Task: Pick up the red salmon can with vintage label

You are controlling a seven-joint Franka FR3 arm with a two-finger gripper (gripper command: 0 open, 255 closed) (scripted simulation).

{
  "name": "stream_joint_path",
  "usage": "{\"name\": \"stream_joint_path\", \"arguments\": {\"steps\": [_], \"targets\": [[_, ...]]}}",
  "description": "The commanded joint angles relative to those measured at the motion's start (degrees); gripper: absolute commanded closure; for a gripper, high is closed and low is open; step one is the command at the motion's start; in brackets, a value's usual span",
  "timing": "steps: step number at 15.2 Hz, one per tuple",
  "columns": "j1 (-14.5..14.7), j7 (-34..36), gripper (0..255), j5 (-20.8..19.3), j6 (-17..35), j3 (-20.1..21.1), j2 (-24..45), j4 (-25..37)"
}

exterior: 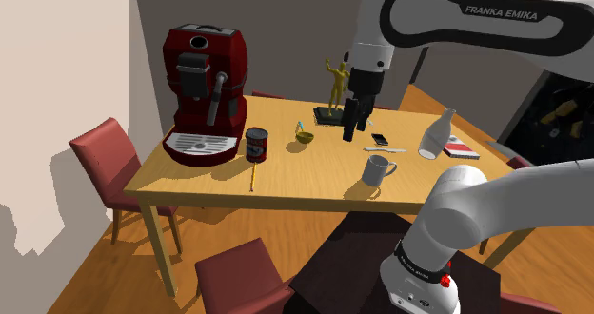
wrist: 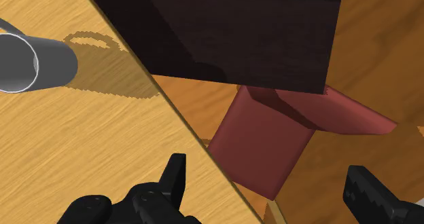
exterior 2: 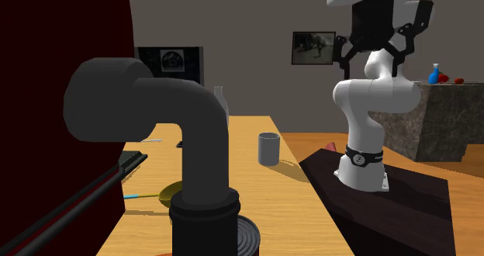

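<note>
My black two-finger pincer (wrist: 265, 172) stands wide open, holding and touching nothing. Between its fingers I see only the edge of the wooden table (wrist: 81, 141) and a dark red chair seat (wrist: 261, 148) below. In the shoulder view it hangs above the tabletop. The dark red cylindrical can with a printed label (exterior: 257, 144) stands upright, long axis vertical, well apart toward that view's left, just beside the drip tray of the big red coffee machine (exterior: 205, 74). I judge I must travel that way, then descend.
</note>
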Motion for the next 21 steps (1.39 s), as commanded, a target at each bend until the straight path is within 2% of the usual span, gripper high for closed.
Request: {"name": "stream_joint_path", "arguments": {"steps": [1,11,21], "targets": [[0.0,0.0,0,0.0,0.0,0.0,0.0,0.0],[-0.18,-10.56,0,-3.87,16.63,-3.62,19.21,4.21],[0.1,-19.67,0,-4.84,27.65,-5.73,40.57,16.48]]}}
